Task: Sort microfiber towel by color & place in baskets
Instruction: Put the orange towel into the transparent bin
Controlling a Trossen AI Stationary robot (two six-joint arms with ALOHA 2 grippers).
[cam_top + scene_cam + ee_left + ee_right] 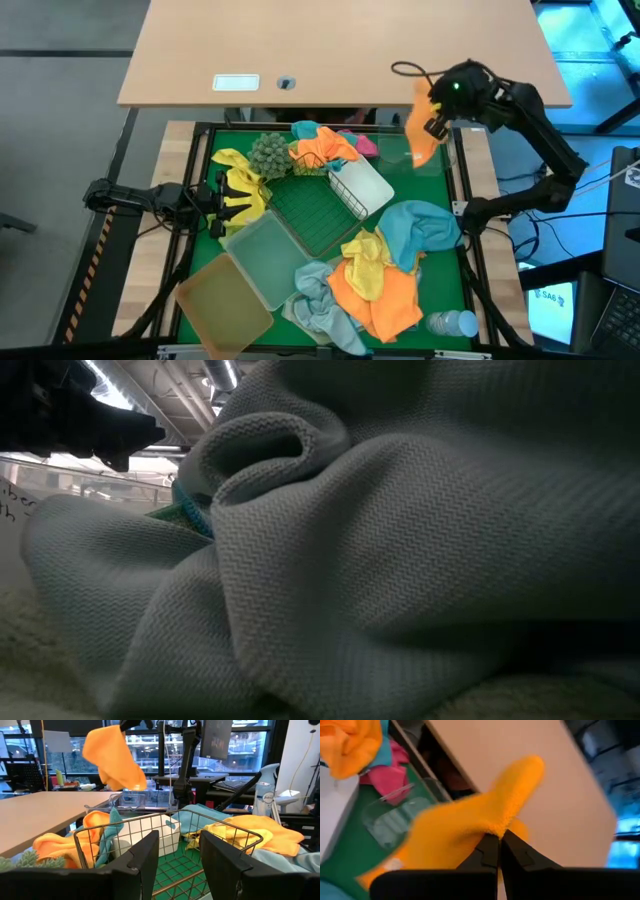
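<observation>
1. Nearest the low camera, a pale blue-grey towel point(400, 560) fills the view.
2. Left of the green wire basket point(315, 215), the left claw point(222, 203) waits released beside a yellow towel point(243, 180).
3. Right of that basket, past its far corner, the right claw point(437, 122) is clenched on an orange towel point(424, 125) hanging above a frosted clear basket point(415, 152); release looks next.
4. Some writing is legible.
</observation>
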